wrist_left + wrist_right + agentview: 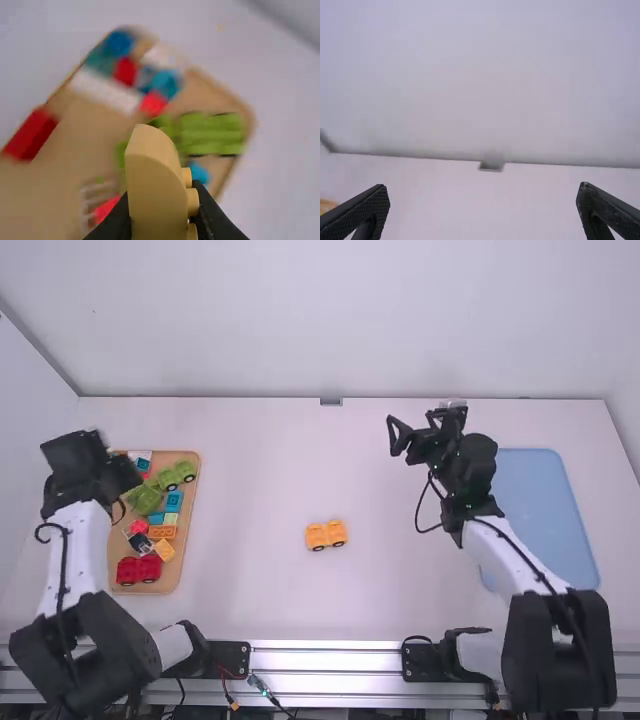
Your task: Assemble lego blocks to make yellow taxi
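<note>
Over a white table (250, 490), the left gripper (126, 476) is pinching a curved yellow block (152, 185), partly obscuring the tray (188, 520) beneath; the right gripper (410, 426) is hanging spread.

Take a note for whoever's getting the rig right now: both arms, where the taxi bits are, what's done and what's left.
Left pincer: shut on a curved yellow block, above the wooden tray.
Right pincer: open, empty, over the table.
Done: yellow wheeled base stands mid-table.
Left: the held block isn't on the base; probably fit it next. An orange block lies in the tray, perhaps also needed.
</note>
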